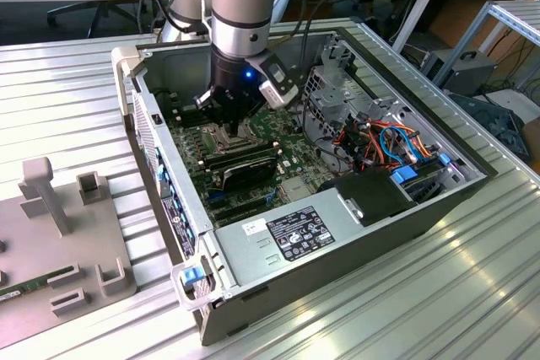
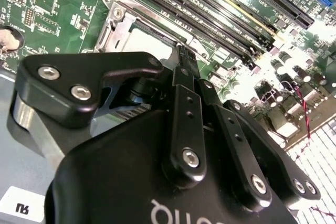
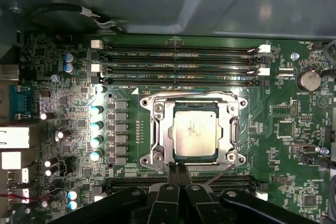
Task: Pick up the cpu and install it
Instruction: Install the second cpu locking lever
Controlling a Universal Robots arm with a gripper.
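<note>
The ribbed metal desk (image 1: 472, 292) is carrying an open computer case (image 1: 354, 246) lying on its side, with a grey fixture plate (image 1: 59, 250) sitting just beside it toward the exterior view's left. The robot arm (image 1: 245, 6) is reaching straight down into the case, over the green motherboard (image 1: 291, 153). In the first wrist view the motherboard (image 3: 68, 103) is spreading across the frame, with long black memory slots (image 3: 178, 61) running along one side of the square socket frame (image 3: 157, 140). The pincer (image 1: 232, 124) is hanging low over the board in the exterior view, close above the socket area. In the first wrist view the pincer (image 3: 177, 169) is showing its two fingertips (image 3: 172, 170) pressed together with no gap between them, and they are gripping nothing; they are sitting right at the edge of the socket frame. The cpu (image 3: 195, 135), a dull silver-grey square, is lying flat inside the socket frame, already seated in its recess and apart from the fingertips. In the second wrist view the pincer's black links (image 2: 189, 129) are standing in front of the socket, and a pale part of the cpu (image 2: 144, 43) is showing beyond them.
</note>
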